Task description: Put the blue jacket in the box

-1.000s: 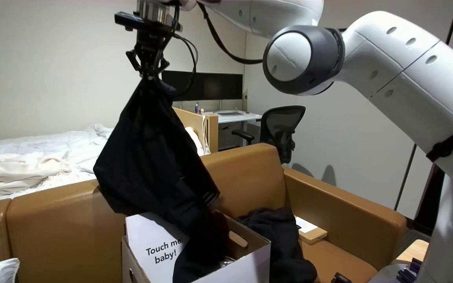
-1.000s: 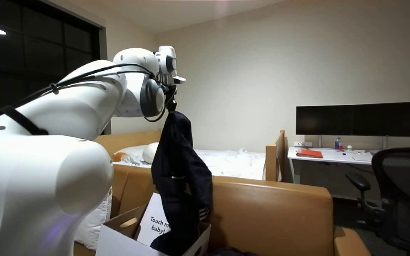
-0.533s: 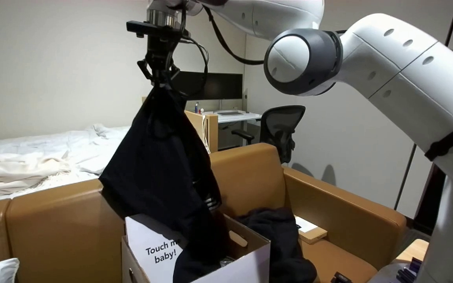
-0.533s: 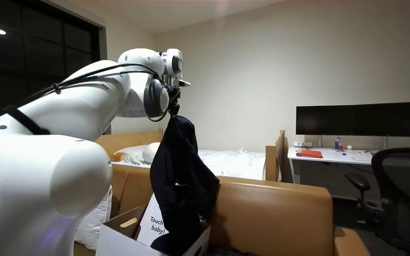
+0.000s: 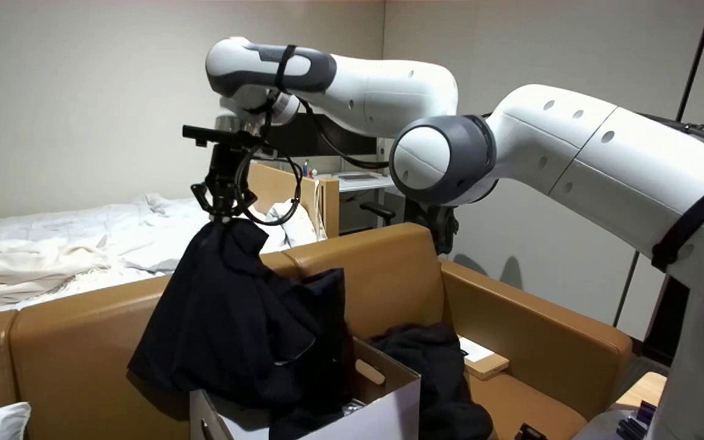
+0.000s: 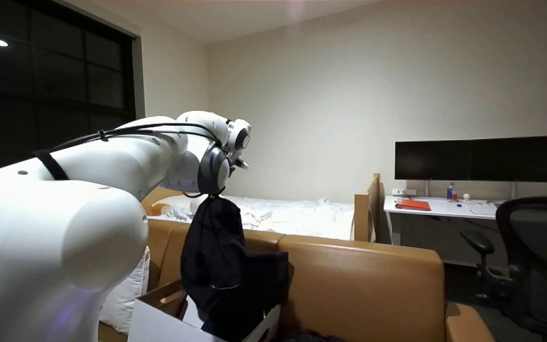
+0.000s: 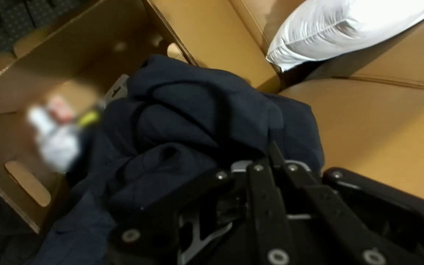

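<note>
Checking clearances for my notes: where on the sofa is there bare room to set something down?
The sofa seat is bare between the dark cloth heap, flat package and armrest; another bare strip lies between the box and white pillow. Crowded: the box, where the blue jacket sags in beside small blurred items.

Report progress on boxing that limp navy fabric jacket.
Done: the jacket is lifted, part of it inside the brown-and-white cardboard box. Underway: the black two-fingered hand grips the jacket above the box. Left, likely: lower the overhanging part, then release.
</note>
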